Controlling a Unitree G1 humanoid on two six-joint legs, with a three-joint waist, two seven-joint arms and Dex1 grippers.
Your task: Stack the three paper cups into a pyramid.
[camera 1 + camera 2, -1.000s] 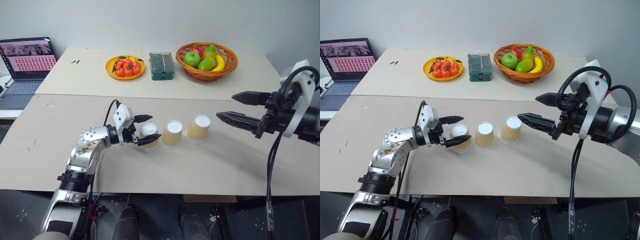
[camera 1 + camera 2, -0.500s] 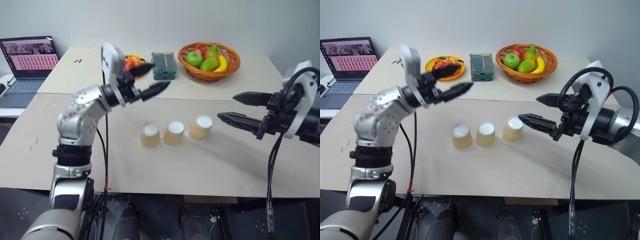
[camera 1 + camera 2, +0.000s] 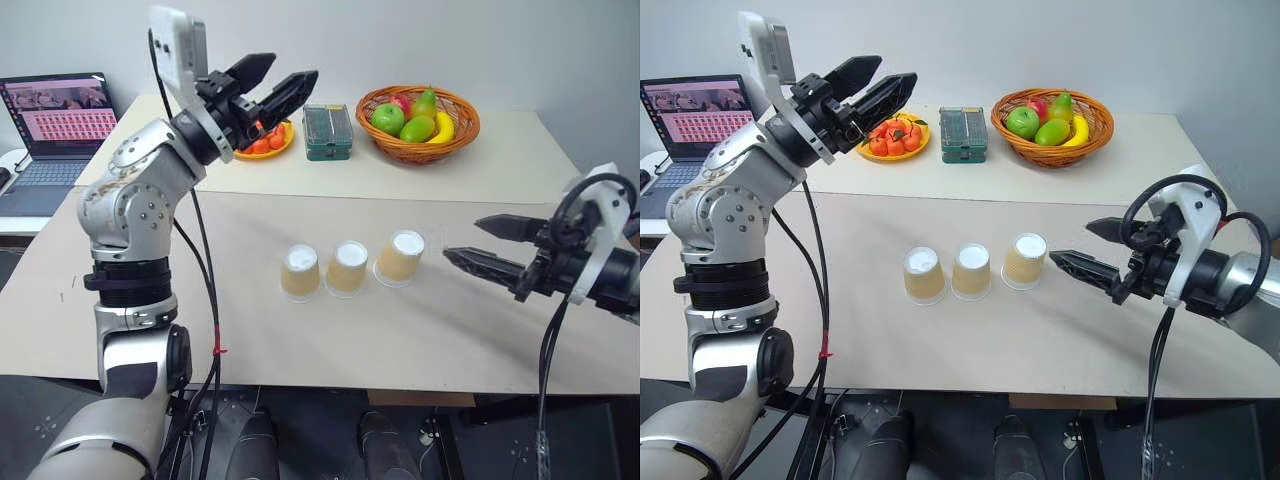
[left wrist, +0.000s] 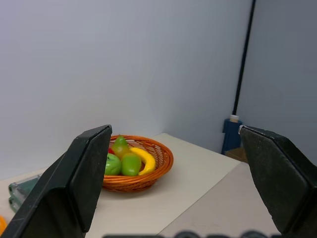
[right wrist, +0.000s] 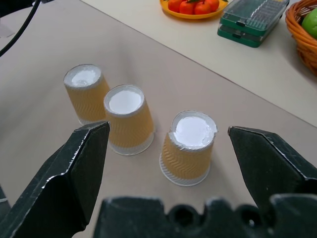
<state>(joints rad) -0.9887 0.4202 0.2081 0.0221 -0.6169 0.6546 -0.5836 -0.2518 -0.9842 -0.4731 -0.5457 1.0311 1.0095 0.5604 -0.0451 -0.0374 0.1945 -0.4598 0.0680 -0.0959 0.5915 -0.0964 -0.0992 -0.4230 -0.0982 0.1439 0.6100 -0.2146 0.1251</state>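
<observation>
Beige worktop (image 3: pixel 480 330) carries the three paper cups in a single row, all upside down with their white bases up, none stacked yet, so the pyramid is not begun. The left cup (image 3: pixel 300 272) and middle cup (image 3: pixel 347 267) stand close enough to look touching, which suits them as the base pair. The right cup (image 3: pixel 399 258) sits slightly apart from them, upright on its rim, and reads as the one meant for the top.

The right hand (image 3: pixel 478 244) hovers well above the table, level and just beyond that cup, its two black fingers spread wide and grasping nothing. In its wrist view the right cup (image 5: pixel 189 148) sits squarely between the fingers, so the hand seems lined up to slide in and close on the ribbed side. The cup is light and thin-walled; I judge a hard squeeze could crush it, and a sideways nudge could knock the neighbour.

The left hand (image 3: pixel 270 80) is raised high and well away from the cups, fingers apart and empty, pointing toward the far worktop, likely parked out of the other arm's way.

Beyond it stand a plate of small oranges (image 3: pixel 252 137), a green case (image 3: pixel 325 131) and a fruit basket (image 3: pixel 417 123); a laptop (image 3: pixel 55 130) sits off to its outer side.
</observation>
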